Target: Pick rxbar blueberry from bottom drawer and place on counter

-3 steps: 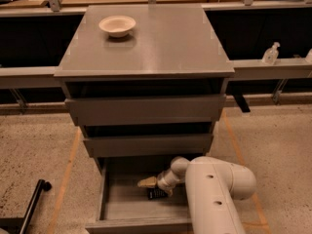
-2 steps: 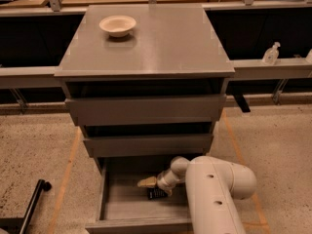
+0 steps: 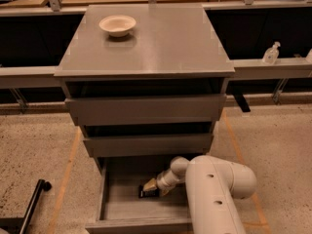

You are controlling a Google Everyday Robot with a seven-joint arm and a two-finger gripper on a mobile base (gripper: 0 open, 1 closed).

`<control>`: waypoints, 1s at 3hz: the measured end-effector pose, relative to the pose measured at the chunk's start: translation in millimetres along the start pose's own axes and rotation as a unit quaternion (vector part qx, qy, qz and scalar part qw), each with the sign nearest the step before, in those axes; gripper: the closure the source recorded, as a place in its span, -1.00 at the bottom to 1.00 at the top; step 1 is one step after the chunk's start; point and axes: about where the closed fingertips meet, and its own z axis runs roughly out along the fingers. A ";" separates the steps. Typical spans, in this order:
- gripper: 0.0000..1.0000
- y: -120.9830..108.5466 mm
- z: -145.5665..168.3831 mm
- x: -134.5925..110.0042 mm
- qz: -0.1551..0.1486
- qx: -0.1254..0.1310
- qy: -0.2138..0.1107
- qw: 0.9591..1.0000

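The bottom drawer (image 3: 117, 208) is pulled open below two closed drawers. My white arm reaches down into it from the lower right. My gripper (image 3: 151, 186) is low over the drawer floor, right at the rxbar blueberry (image 3: 146, 193), a small black bar lying flat with part of it hidden under the fingertips. The counter (image 3: 161, 38) is the grey slab on top of the drawer unit.
A cream bowl (image 3: 117, 25) sits on the counter's back left. A grey rail (image 3: 273, 67) with a clear bottle (image 3: 271, 53) runs to the right. A black pole (image 3: 31, 204) leans at the lower left. Speckled floor surrounds the unit.
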 end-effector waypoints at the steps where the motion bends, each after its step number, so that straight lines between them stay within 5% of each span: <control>1: 0.27 -25.2 21.0 -1.5 0.041 0.029 -0.006 0.999; 2: 0.77 -32.6 25.1 -1.4 0.058 0.042 -0.009 0.997; 3: 1.00 -31.5 23.5 -1.3 0.058 0.042 -0.009 0.997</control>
